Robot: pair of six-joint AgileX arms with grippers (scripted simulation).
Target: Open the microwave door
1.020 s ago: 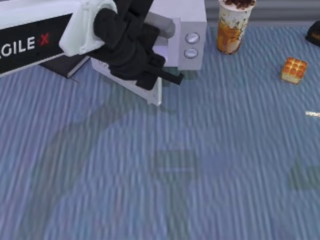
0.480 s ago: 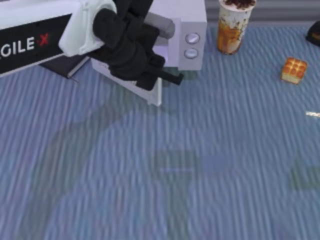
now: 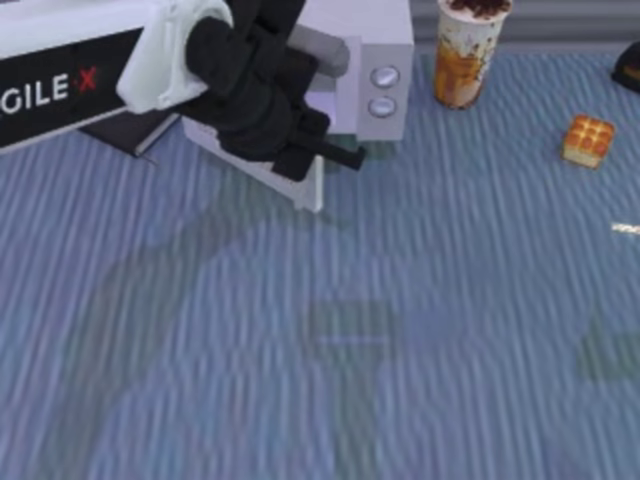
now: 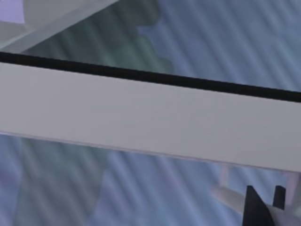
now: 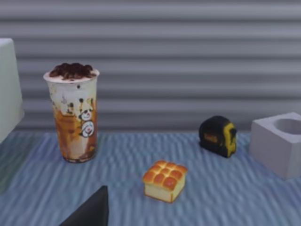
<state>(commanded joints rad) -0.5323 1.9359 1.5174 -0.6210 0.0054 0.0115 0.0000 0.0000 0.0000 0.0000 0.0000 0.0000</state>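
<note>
the left gripper (image 3: pixel 335 155) reaches in from the far left, its black fingers (image 3: pixel 345 156) at the free end of the microwave door (image 3: pixel 305 183), a flat pale white-grey panel; whether they pinch that edge i cannot tell. the door stands swung out from the front of the small boxy pale lavender-white microwave (image 3: pixel 365 60), angled toward the near side, its free edge well off the panel with two round grey knobs (image 3: pixel 383 90). in the left wrist view the door's pale edge (image 4: pixel 150 117) fills the width, with a black strip along it. near of the door the blue striped table (image 3: pixel 330 350) lies open. to the right, apart from the oven, stands a tall milk-tea cup (image 3: pixel 468 50), then a small golden bread cube (image 3: pixel 587 140). a black-and-yellow tape measure (image 5: pixel 217 135) and a grey block with a hollow (image 5: pixel 278 143) sit farther right. the right gripper is out of the top view; only a dark part shows at the edge of its wrist view.
</note>
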